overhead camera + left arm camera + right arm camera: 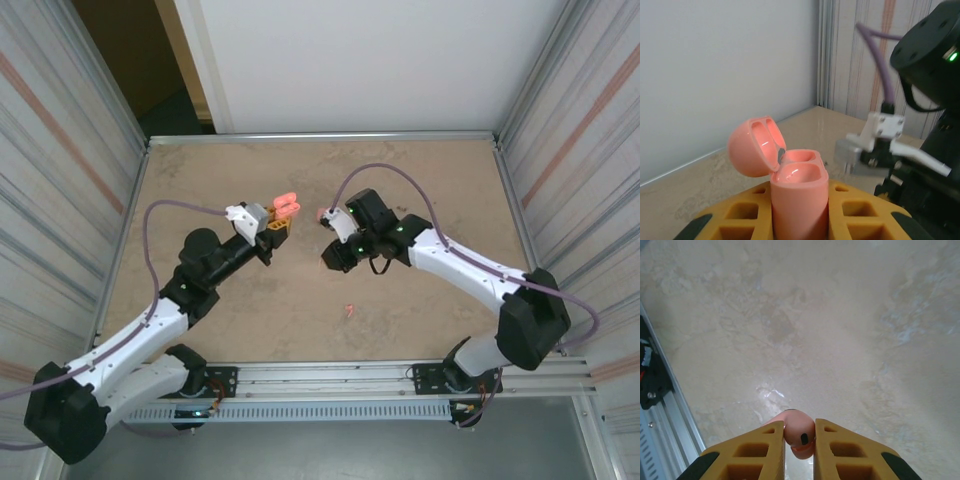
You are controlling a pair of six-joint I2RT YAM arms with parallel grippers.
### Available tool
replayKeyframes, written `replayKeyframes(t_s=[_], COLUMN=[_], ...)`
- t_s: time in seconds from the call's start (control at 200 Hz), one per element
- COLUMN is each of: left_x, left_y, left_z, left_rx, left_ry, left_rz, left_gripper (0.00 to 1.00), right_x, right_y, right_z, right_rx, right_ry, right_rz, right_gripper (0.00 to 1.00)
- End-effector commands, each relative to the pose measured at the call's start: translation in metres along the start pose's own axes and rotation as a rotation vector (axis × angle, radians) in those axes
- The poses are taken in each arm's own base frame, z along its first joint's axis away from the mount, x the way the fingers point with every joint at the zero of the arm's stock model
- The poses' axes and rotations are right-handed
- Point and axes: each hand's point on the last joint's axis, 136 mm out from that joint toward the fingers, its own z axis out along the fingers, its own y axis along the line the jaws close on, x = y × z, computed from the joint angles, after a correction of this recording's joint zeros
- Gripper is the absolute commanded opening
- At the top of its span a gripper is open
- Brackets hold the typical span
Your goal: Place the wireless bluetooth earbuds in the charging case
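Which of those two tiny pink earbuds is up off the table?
The earbud pinched in the right gripper; the other earbud lies loose on the table.

Noted case (799, 195) base cut off at bottom edge, flanks hidden by left fingers (860, 212). Noted earbud (799, 432) underside hidden between right fingers (762, 452). Logged pink speck (348, 311) on table (280, 320): too small to identify.

A mottled beige table (200, 170), a metal rail (330, 372) and striped walls (50, 150).
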Motion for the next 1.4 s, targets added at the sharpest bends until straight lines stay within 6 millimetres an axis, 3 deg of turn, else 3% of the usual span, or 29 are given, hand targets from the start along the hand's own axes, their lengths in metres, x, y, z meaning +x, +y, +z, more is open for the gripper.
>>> replayKeyframes(t_s=[0.0, 0.376, 0.692, 1.067, 1.398], left_x=[-0.010, 0.001, 0.006, 0.011, 0.015], left_y=[0.005, 0.002, -0.003, -0.006, -0.010], left_z=[0.002, 0.014, 0.020, 0.023, 0.028], left_rx=[-0.014, 0.016, 0.051, 0.075, 0.110], left_ry=[-0.051, -0.037, -0.033, -0.029, -0.026], left_rz=[-0.011, -0.044, -0.056, -0.072, -0.106], left_gripper=[0.00, 0.00, 0.00, 0.00, 0.00], right_x=[-0.016, -0.063, -0.097, -0.127, -0.143], right_y=[-0.003, -0.004, 0.005, 0.020, 0.036], right_z=[-0.023, -0.070, -0.095, -0.112, -0.108], right_rx=[0.044, 0.125, 0.139, 0.104, 0.071], right_ry=[-0.078, -0.313, -0.443, -0.537, -0.564], right_rz=[-0.055, -0.150, -0.212, -0.266, -0.319], right_gripper=[0.17, 0.16, 0.16, 0.16, 0.16])
